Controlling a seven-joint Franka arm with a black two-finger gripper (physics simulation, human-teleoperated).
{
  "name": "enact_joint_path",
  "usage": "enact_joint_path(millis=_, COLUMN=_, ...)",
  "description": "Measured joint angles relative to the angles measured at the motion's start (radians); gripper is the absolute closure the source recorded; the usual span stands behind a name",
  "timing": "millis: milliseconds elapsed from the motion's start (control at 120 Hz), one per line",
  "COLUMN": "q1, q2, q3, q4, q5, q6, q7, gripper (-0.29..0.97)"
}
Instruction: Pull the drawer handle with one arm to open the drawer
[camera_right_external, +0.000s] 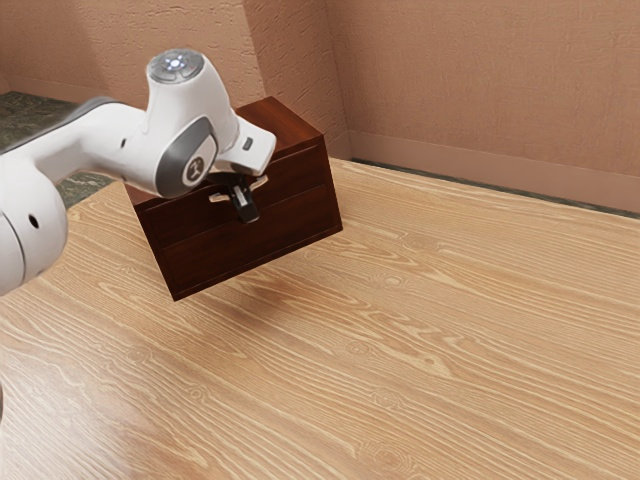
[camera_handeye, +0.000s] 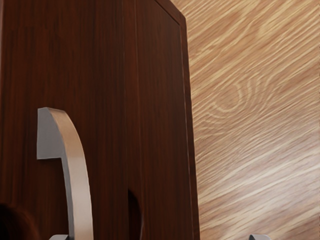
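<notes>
**benchrat:** What step is this, and where's everything sitting?

**gearhead_jo:** Big stuff first. The tabletop (camera_right_external: 450, 330) is pale wood, and the dark cabinet (camera_right_external: 250, 240) sits back at its far edge on the exterior view's left, close to the wall corner and skewed to the edges. The top drawer (camera_right_external: 298, 170) looks flush with the front, so I'd say it's not opened yet.

**benchrat:** And the handle?

**gearhead_jo:** The handle (camera_handeye: 74, 165) is a curved silver bar. Its long axis runs level along the drawer front, which faces roughly toward the tabletop's near edge. The end effector (camera_right_external: 244, 205) is right at that bar, but I can't tell if it's clamped or loose.

**benchrat:** So, the grab stage?

**gearhead_jo:** My guess, yeah. Next it needs a sure hold, then a straight pull out from the front, square to the bar.
</notes>
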Motion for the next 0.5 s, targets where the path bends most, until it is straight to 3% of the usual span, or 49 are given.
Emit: enact_joint_path(millis=500, q1=-0.029, q2=-0.07, q3=-0.007, q4=-0.101, q5=0.0, q6=0.007, q7=-0.03, gripper=0.33)
